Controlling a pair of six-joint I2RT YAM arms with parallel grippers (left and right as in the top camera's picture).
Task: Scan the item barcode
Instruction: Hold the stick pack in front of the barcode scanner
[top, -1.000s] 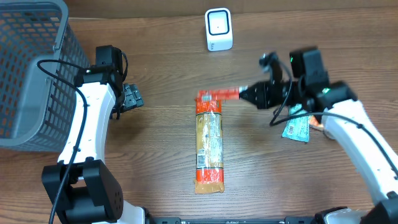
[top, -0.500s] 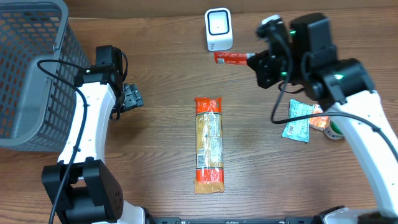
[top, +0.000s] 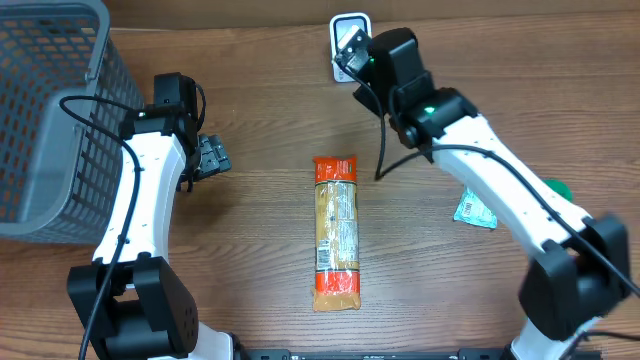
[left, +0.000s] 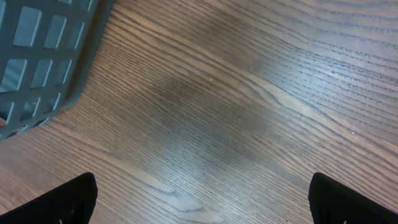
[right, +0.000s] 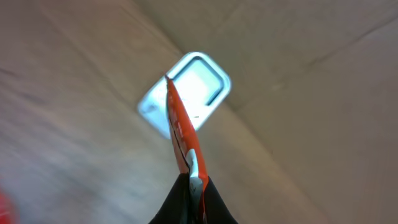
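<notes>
The right gripper (right: 193, 194), fingers clamped on a thin orange packet (right: 180, 127), presents it to the white scanner (right: 202, 84) — scan apparently in hand, unconfirmed — while the left gripper (top: 210, 157) waits, fingers apart.

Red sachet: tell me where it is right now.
In the right wrist view the red sachet is pinched edge-on in the right gripper, its tip in front of the white scanner at the table's far edge; overhead, the arm hides it.

Brown wood-grain table (top: 260, 250); soft, even light.
</notes>
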